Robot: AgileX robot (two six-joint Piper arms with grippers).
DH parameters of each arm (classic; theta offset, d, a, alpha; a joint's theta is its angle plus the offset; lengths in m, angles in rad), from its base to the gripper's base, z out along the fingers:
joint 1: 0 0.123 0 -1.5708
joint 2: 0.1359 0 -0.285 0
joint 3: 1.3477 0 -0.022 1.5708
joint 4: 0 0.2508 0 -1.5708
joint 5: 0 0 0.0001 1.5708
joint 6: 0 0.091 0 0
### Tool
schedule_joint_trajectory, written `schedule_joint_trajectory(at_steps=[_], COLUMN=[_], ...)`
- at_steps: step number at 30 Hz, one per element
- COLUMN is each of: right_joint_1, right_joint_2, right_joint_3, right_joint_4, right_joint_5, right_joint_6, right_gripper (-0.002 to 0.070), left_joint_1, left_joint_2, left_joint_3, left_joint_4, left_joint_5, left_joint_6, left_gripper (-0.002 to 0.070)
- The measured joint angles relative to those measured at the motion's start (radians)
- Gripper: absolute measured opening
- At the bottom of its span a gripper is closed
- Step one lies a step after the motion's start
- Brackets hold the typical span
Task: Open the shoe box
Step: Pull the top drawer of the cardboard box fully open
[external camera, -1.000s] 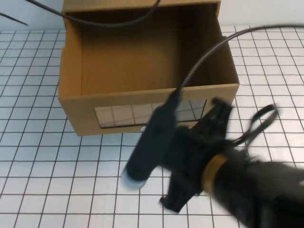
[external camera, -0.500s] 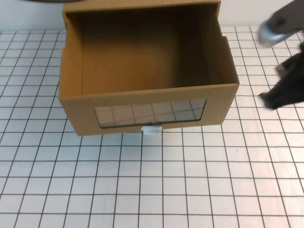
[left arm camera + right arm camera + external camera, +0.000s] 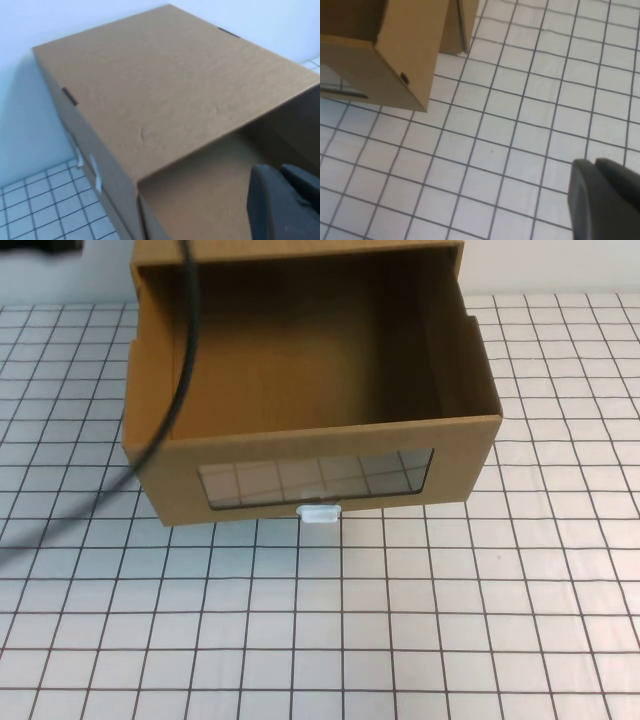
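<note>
The brown cardboard shoe box (image 3: 160,475) stands open at the back middle of the table, its empty inside showing from above. Its front wall has a clear window (image 3: 315,475) and a small white pull tab (image 3: 321,513) below it. Neither gripper shows in the high view. In the left wrist view my left gripper (image 3: 281,171) is shut and empty, hovering above the box's flat top panel (image 3: 165,85) and the open cavity. In the right wrist view my right gripper (image 3: 596,164) is shut and empty over the gridded table, apart from the box's front right corner (image 3: 405,55).
A black cable (image 3: 182,360) hangs across the left part of the box and trails down over the table's left side. The white gridded table (image 3: 400,620) stretches in front of and beside the box. A white wall rises behind.
My right arm swung from in front of the box off to the right and out of the high view. A black cable now droops over the box's left side.
</note>
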Motion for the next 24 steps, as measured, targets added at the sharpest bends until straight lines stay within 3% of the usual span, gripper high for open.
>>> schedule_joint_trajectory(at_steps=[9, 19, 24], right_joint_1=[-0.002, -0.002, -0.006], right_joint_2=[-0.355, -0.643, -0.730], right_joint_3=[0.306, 0.556, 0.628], right_joint_4=[0.118, 0.211, 0.235], right_joint_5=[-0.263, -0.504, -0.587], right_joint_6=[-0.011, -0.012, -0.012], right_gripper=[-0.0013, -0.0013, -0.0013], left_joint_1=[0.000, 0.000, 0.000], left_joint_2=[-0.542, -1.107, -1.144], left_joint_3=[0.676, 1.062, 1.166], left_joint_4=[-0.088, -0.096, -0.098], left_joint_5=[-0.370, -0.414, -0.406], left_joint_6=[0.008, 0.018, 0.022], left_gripper=[-0.0002, -0.0002, -0.0002])
